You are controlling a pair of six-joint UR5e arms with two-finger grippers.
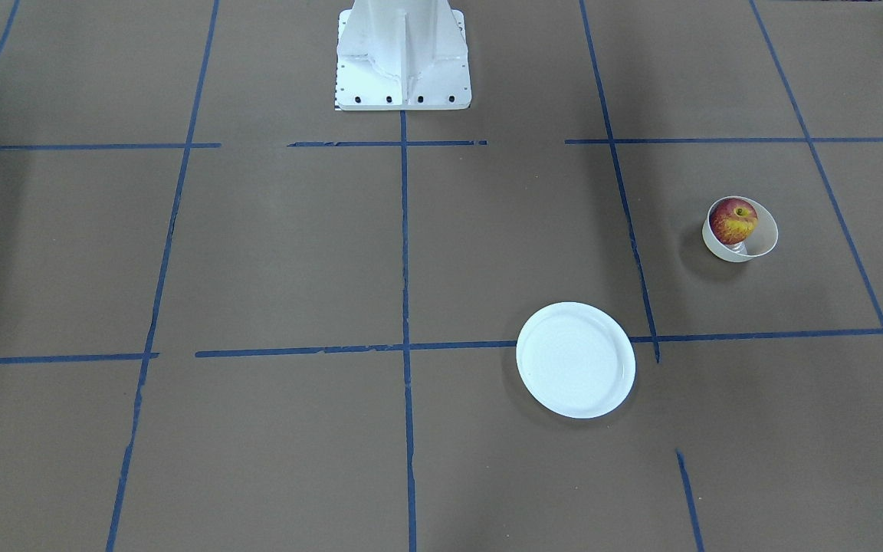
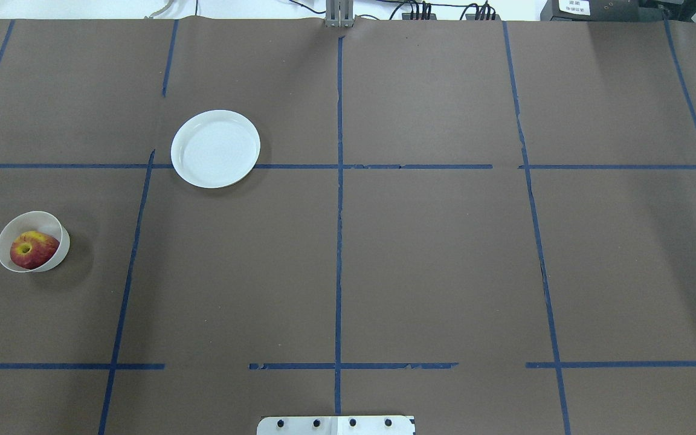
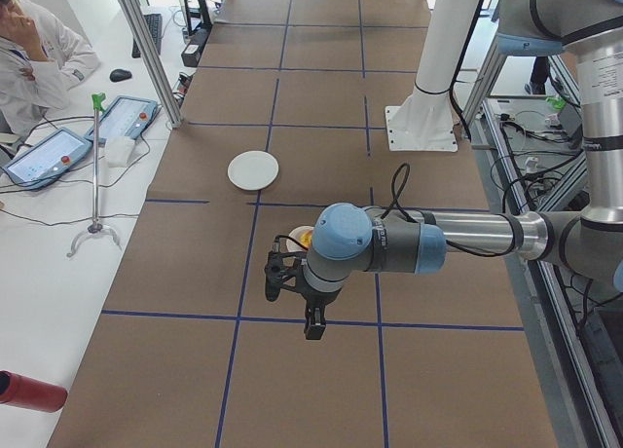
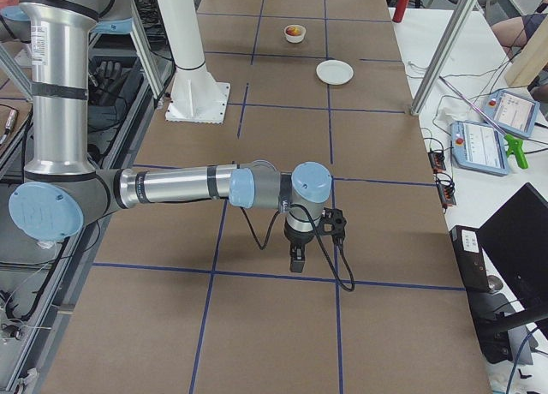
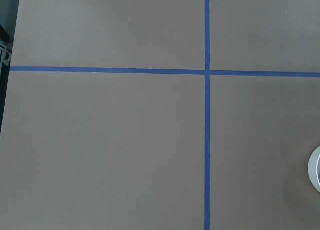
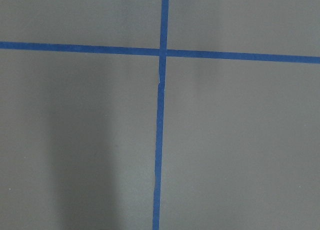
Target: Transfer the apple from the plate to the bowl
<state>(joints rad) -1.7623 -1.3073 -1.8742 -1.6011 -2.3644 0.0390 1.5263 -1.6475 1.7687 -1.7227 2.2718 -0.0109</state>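
Note:
The red and yellow apple sits inside the small cream-white bowl, which stands upright. In the overhead view the apple and bowl are at the table's left. The white plate lies bare, apart from the bowl, and also shows in the overhead view. My left gripper shows only in the exterior left view, hanging above the table near the bowl; I cannot tell whether it is open or shut. My right gripper shows only in the exterior right view; I cannot tell its state.
The robot's white base stands at the table's robot-side edge. Blue tape lines grid the brown table. A white rim shows at the left wrist view's right edge. An operator and tablets are beside the table.

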